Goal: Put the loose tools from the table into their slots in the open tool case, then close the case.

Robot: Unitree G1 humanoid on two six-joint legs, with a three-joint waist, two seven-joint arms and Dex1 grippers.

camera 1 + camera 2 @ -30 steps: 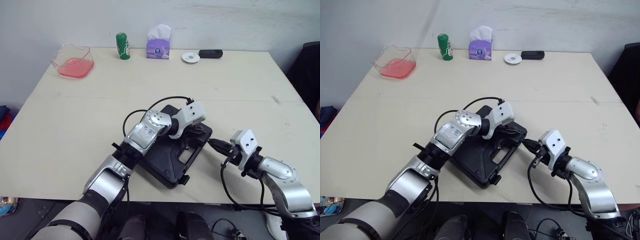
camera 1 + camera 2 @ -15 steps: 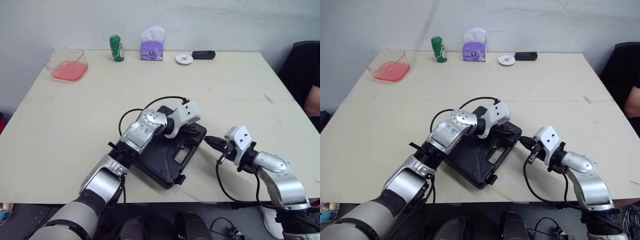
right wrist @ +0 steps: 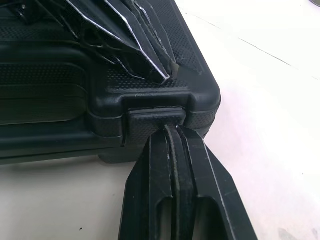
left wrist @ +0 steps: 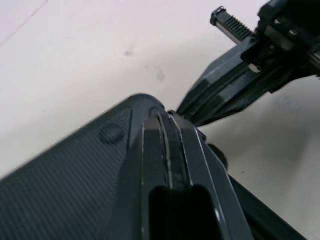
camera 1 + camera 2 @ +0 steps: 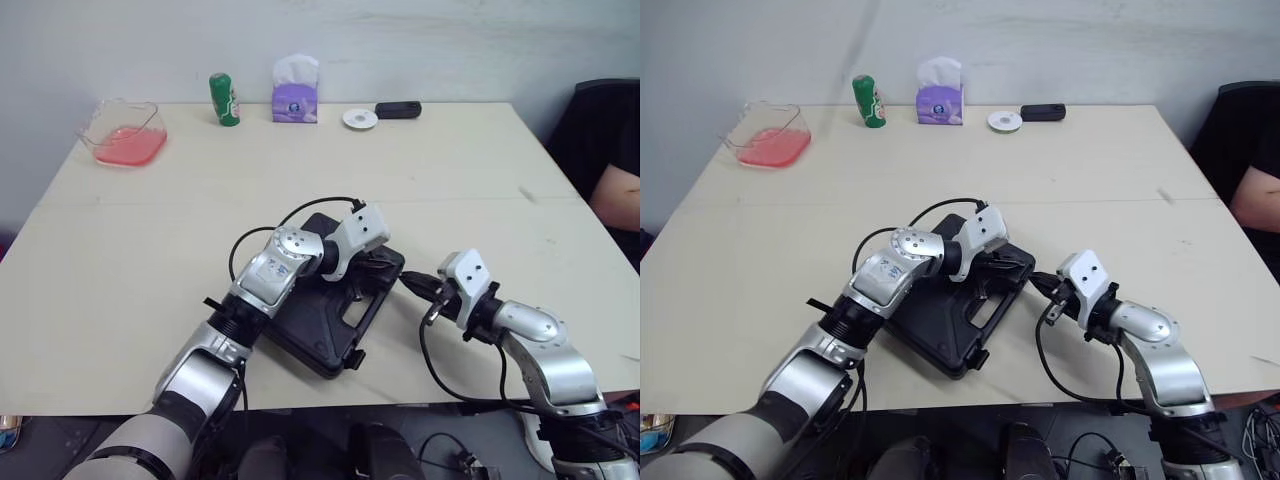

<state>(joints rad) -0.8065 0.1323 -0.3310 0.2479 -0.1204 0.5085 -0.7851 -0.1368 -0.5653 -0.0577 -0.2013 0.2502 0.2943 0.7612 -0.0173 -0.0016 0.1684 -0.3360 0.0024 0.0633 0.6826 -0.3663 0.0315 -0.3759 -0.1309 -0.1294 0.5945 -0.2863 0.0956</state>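
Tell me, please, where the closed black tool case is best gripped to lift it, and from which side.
Probably by the handle, the bar with a slot behind it on the long edge of the tool case. Come from the robot's right, where that edge faces and the right gripper is. The case lies flat and elsewhere looks too broad for two fingers.

Left gripper: we see its two black fingers pressed together, the tips lying on the case.
Tool case: black, with a grained surface and a rounded corner.
Right gripper: its narrow tip touches this same corner, just beside our fingertips.
Table: pale, with some small marks.
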